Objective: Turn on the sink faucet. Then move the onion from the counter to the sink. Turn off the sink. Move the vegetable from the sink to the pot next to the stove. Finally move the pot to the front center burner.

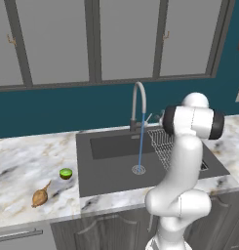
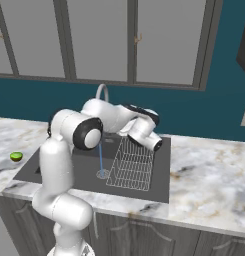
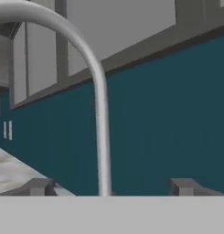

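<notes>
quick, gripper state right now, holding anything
gripper: open, holding nothing; its fingertips stand wide apart to the right of the sink faucet, not touching it.

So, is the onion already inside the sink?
No, the onion lies on the counter left of the sink, near the lime.
</notes>
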Controlling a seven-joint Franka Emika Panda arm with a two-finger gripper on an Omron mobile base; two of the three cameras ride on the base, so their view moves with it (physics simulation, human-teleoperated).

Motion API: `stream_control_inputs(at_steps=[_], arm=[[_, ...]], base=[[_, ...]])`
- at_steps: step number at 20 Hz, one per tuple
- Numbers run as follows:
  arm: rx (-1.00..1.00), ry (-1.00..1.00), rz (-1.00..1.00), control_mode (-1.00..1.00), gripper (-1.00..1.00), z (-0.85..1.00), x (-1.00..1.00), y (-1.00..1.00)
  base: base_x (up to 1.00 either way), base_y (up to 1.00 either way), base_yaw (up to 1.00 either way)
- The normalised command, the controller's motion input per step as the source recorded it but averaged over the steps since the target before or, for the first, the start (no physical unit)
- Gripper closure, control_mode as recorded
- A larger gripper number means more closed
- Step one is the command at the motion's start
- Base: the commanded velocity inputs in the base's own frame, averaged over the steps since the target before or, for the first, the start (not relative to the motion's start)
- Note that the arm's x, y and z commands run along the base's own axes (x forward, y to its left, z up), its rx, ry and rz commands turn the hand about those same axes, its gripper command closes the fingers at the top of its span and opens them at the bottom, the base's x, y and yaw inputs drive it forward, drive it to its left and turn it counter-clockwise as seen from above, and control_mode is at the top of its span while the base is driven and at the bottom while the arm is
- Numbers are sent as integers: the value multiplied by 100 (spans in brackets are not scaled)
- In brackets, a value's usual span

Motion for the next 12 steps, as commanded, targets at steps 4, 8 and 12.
stream_control_inputs(at_steps=[4,8,12], arm=[[-5,-10,0,-100,-100,42,-87,24],[-13,-5,2,-100,-100,46,-77,48],[-17,-8,4,-100,-100,46,-79,45]], base=[[0,0,0],[0,0,0],[0,0,0]])
